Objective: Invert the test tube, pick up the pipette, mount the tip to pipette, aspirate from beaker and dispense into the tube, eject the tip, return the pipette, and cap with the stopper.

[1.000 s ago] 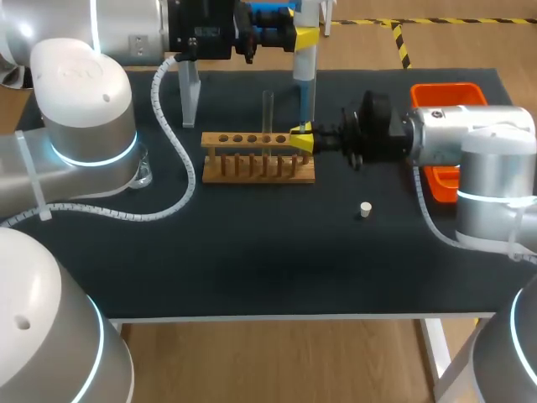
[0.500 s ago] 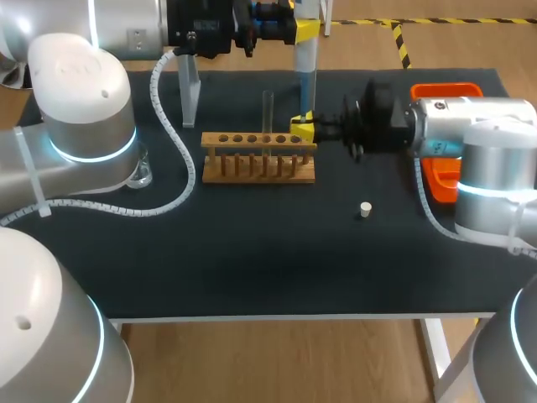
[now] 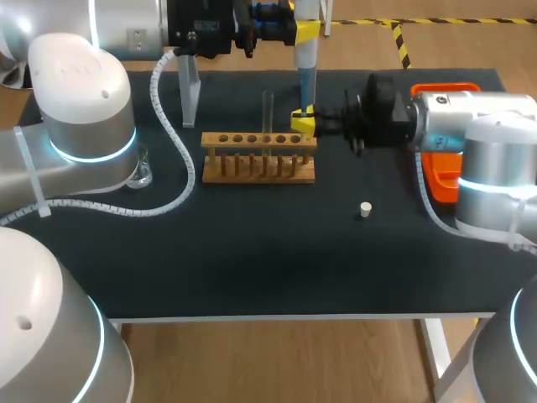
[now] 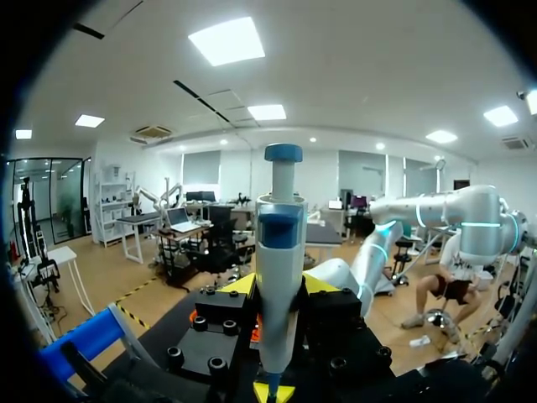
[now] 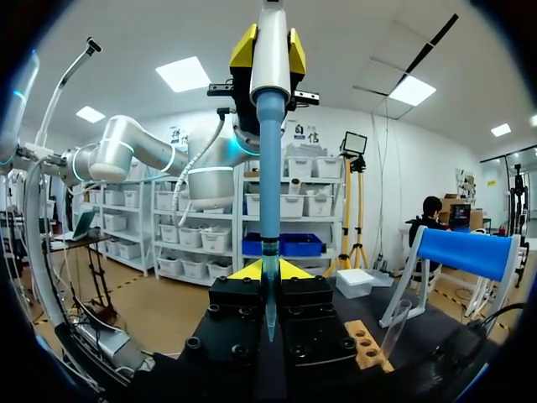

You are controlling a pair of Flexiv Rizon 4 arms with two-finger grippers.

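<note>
Black table [image 3: 252, 252] below: left gripper [image 3: 305, 32] clamps pipette [image 3: 307, 75], right gripper [image 3: 302, 122] pinches tip [image 5: 268, 302] between its fingers — misaligned push risks loose seating.

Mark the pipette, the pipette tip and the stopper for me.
pipette [image 3: 307, 74]: head view, on its blue lower shaft.
pipette tip [image 5: 268, 319]: right wrist view, on its clear narrow end.
stopper [image 3: 364, 209]: head view, on its white top.
</note>
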